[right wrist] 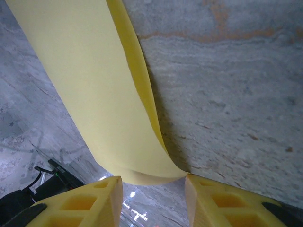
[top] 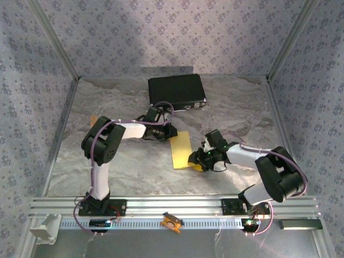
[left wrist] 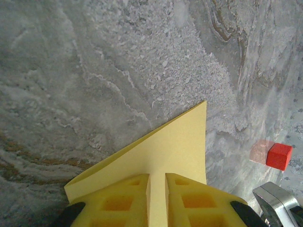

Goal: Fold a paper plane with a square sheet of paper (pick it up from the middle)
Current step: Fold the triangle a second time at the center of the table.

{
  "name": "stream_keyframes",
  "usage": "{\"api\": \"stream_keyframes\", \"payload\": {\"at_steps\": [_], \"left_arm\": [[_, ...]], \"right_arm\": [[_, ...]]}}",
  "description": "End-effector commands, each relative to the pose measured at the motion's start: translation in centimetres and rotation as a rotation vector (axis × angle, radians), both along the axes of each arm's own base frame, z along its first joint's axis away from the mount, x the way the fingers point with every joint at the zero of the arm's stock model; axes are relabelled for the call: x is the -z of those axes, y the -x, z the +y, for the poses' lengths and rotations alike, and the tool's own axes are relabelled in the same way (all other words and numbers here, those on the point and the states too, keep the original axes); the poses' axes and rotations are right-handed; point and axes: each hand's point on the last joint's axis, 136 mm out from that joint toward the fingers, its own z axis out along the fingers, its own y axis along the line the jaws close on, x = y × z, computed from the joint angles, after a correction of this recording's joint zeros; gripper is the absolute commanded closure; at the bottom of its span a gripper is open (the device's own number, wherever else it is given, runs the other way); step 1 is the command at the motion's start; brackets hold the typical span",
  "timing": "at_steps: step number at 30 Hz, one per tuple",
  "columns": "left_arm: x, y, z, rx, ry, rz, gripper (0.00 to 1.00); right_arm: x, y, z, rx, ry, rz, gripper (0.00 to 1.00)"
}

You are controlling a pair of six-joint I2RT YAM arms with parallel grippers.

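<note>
L side first: the yellow paper (top: 181,150) lies mid-table, long side running away from the bases, its far-left corner right at the left gripper (top: 170,134). In the L wrist view the paper (left wrist: 175,142) fans out from the fingertips as a folded wedge w/ a sharp corner pointing away, one layer over another. The left gripper (left wrist: 157,177) is over it, not clamped: yellow fingers (left wrist: 128,198) nearly together, a thin strip of paper in the slit btwn them.

Moving R: the paper's near-right corner meets the right gripper (top: 196,159). In the R wrist view the sheet (right wrist: 94,85) rises off the table in a curl, and its rounded lower bend sits just in front of the right gripper (right wrist: 152,182). Jaws stand apart – the bend spans the gap and meets the R finger's tip; can't tell if it's actually pinched.

Surface: grey marbled table (top: 123,161), a bit shiny. Black case (top: 177,90) at the far edge, behind the L gripper and apart from the paper. Small red block (left wrist: 278,156) off to the side in the L wrist view. Alu rail (top: 177,205) along the near edge w/ an orange clip (top: 171,221) just below it. Patterned blue-grey walls (top: 172,32) on three sides.
</note>
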Motion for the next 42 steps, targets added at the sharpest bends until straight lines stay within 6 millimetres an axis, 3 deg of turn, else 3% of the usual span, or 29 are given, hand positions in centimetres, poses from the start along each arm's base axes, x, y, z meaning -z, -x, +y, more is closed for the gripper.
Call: {"api": "stream_keyframes", "payload": {"at_steps": [1, 15, 33, 42], "left_arm": [[2.4, 1.6, 1.4, -0.012, -0.075, 0.080, 0.84], [2.4, 1.5, 1.4, -0.011, -0.081, 0.080, 0.84], [2.5, 1.7, 1.4, -0.002, -0.083, 0.084, 0.83], [2.8, 2.0, 1.3, 0.004, -0.087, 0.095, 0.83]], "right_arm": [[-1.1, -2.3, 1.1, 0.010, -0.036, -0.086, 0.59], [-1.4, 0.1, 0.2, -0.014, 0.006, -0.042, 0.59], [-4.4, -0.8, 1.6, -0.083, -0.030, -0.138, 0.58], [-4.3, -0.5, 1.2, -0.088, 0.022, -0.111, 0.58]]}}
